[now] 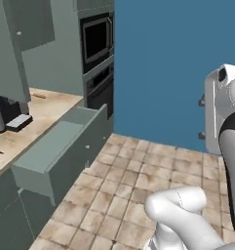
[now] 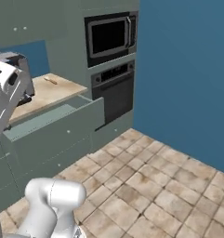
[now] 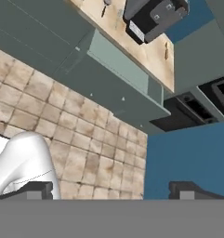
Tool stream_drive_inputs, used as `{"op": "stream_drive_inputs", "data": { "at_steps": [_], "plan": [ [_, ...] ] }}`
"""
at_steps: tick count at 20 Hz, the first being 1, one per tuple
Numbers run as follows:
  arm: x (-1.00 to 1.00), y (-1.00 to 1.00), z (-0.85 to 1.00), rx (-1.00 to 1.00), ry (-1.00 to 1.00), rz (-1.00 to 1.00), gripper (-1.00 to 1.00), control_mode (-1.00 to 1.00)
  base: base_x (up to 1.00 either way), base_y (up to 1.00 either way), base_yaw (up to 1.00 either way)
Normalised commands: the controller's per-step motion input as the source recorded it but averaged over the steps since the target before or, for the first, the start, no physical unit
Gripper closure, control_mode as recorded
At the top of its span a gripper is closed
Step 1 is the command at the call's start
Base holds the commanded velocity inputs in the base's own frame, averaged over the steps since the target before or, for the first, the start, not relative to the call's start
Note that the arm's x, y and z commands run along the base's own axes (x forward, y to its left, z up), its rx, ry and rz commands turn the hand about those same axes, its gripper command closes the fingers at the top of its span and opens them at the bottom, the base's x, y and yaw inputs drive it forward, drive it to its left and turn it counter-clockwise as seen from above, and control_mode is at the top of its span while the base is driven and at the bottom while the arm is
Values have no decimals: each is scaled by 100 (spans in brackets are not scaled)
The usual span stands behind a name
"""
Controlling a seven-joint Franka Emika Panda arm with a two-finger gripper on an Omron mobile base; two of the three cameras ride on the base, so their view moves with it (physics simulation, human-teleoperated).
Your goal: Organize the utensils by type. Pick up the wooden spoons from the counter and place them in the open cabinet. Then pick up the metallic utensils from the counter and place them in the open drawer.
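No readable text, labels or numbers anywhere.

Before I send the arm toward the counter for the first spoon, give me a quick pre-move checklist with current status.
1. Drawer pulled open, inside bare: ok.
2. End effector open, nothing between its fingertips: ok.
3. End effector near the counter: not ok, it hangs over the tiled floor.
4. Small wooden utensil lies on the counter near the oven: ok.
5. Other utensils located: ok, on the counter.
6. Wall cabinet open: cannot tell.
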Motion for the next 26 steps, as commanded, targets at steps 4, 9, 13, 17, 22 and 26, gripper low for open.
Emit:
{"op": "stream_drive_inputs", "data": {
  "at_steps": [4,9,13,17,22,26],
  "plan": [
    [0,0,0,0,0,0,-100,100,66,-33,51],
    [0,0,0,0,0,0,-100,100,56,-38,50],
    [0,0,0,0,0,0,-100,100,66,-56,15],
    [0,0,0,0,0,0,-100,100,72,-58,4],
    [0,0,0,0,0,0,-100,100,63,-33,39],
    [0,0,0,0,0,0,-100,100,53,-9,78]
  ]
}}
